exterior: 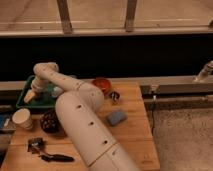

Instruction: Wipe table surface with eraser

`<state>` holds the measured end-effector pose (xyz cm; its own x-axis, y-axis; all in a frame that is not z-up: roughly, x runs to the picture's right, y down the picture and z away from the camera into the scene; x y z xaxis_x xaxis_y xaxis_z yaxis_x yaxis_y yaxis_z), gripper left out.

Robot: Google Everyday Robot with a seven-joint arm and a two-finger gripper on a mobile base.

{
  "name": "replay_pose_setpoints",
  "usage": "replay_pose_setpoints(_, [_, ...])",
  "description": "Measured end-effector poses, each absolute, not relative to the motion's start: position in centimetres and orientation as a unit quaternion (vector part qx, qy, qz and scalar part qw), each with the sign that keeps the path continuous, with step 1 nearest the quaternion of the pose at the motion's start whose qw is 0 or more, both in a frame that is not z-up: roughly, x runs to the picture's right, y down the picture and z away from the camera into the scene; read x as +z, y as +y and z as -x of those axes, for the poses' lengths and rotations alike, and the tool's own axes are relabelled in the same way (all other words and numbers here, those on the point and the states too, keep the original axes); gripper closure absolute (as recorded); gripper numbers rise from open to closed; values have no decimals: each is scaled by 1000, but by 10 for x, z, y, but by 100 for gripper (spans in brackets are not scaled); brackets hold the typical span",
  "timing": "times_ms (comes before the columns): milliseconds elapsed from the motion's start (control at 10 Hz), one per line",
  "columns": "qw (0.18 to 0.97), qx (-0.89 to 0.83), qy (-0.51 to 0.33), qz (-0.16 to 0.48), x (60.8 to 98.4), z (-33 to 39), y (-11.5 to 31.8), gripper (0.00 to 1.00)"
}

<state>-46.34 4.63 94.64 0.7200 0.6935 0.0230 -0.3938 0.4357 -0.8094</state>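
My gripper (36, 94) hangs over the green tray (21, 101) at the surface's (132, 135) ten o'clock corner, jaws spread wide. I cannot tell whether anything sits between them. The eraser (114, 96), a small dark block, lies at one o'clock, just beside the red bowl (101, 84). The blue sponge (116, 118) is near, at the eraser's six o'clock.

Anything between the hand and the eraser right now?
The hand is down in the green tray, beside a pale thing. I cannot pick out the eraser; the arm hides part of the tray. Nothing visible blocks the hand.
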Motion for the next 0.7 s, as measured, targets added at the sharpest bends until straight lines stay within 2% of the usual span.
replay_pose_setpoints(400, [826, 329, -176, 422, 950, 465, 51, 20])
replay_pose_setpoints(500, [826, 329, -176, 422, 949, 464, 51, 23])
replay_pose_setpoints(700, [827, 328, -175, 422, 949, 464, 51, 45])
